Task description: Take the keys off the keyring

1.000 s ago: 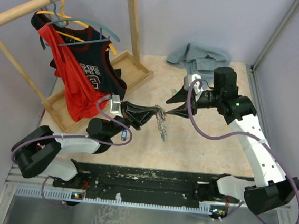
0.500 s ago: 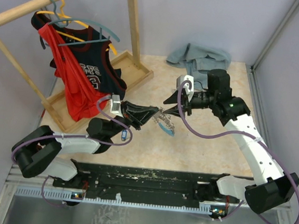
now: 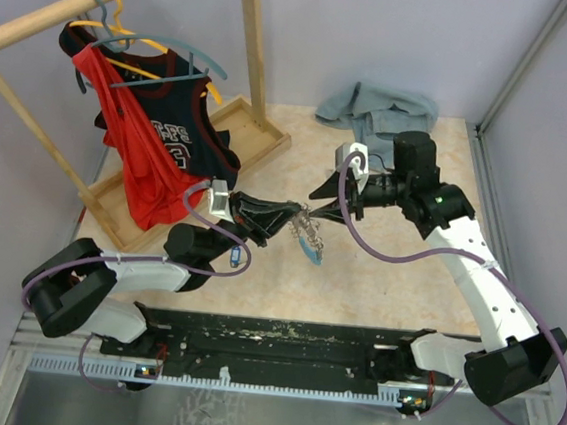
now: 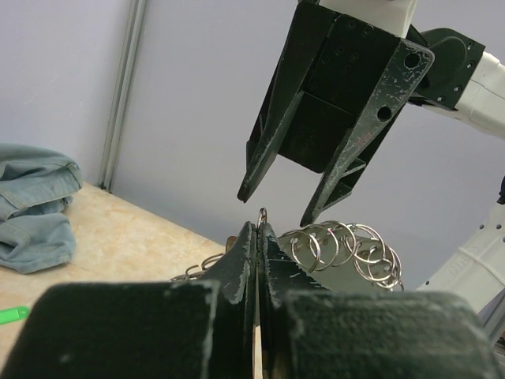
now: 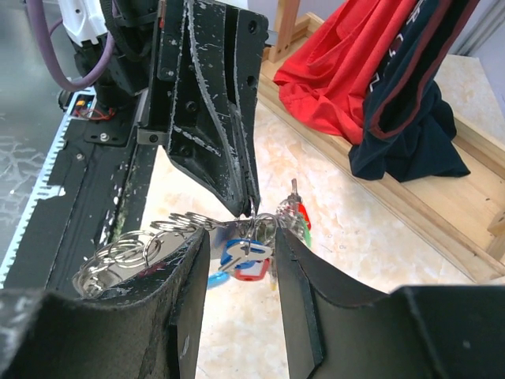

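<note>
Holding the keyring (image 4: 262,214) edge-on and clear of the table (image 3: 388,273), the left gripper (image 4: 258,237) is clenched on the thin wire loop, apparently so that the keys (image 5: 251,257) dangle free at its 5 o'clock in the top view. Right gripper (image 4: 276,207): released, jaws parted and grasping nothing, with its tips just beside the pinched loop, reaching in from 2 o'clock, likely placed to seize a key. Materials: small silvery keys with glossy red, blue and green plastic tags; a chain of bright split rings (image 4: 347,246) curling aside; both grippers matte black, edges scuffed grey.
</note>
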`<state>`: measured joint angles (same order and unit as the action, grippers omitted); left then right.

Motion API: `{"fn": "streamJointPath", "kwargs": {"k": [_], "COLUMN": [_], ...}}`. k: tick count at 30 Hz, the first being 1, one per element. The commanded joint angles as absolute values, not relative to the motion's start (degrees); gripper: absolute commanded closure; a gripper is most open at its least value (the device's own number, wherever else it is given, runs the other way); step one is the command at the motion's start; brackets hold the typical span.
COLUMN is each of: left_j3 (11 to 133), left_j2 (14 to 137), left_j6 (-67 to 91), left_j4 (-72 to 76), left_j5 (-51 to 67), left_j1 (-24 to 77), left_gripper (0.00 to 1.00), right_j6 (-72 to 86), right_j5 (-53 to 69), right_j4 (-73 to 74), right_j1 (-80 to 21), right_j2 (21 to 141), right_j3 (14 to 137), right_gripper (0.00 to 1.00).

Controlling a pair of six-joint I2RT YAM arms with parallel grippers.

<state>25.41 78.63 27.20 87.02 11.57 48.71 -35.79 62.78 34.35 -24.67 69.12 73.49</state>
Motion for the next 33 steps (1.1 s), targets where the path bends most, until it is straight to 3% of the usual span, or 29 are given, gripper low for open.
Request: {"fn": "streamJointPath", "kwargs": {"k": [1,22,30,33], "left_j3": [25.9,26.5,26.6,26.6], "left_j2": [78.2,78.3,78.2,78.1], "left_j6": [27.5,28.1,28.5,28.3], "left_j4": [102.6,102.6,102.6,102.6], "left_j5": [11.1,12.0,12.3,12.3], "left_j1": [48.6,48.6,48.5,48.5], "left_gripper": [1.0,1.0,1.0,1.0], "right_j6": [-34.7,-33.6,-34.8,-35.6], "right_j5": [66.4,64.1,63.1,63.1], "right_j4": [34.1,31.9,32.8,34.0], "right_j1": [-23.8,-23.9,-25.4,-25.5], "right_j2": [68.1,68.7,69.6,70.1], "right_j3": [76.0,72.1,71.9,72.5], "right_gripper": [0.61,0.68,0.77,0.87]}}
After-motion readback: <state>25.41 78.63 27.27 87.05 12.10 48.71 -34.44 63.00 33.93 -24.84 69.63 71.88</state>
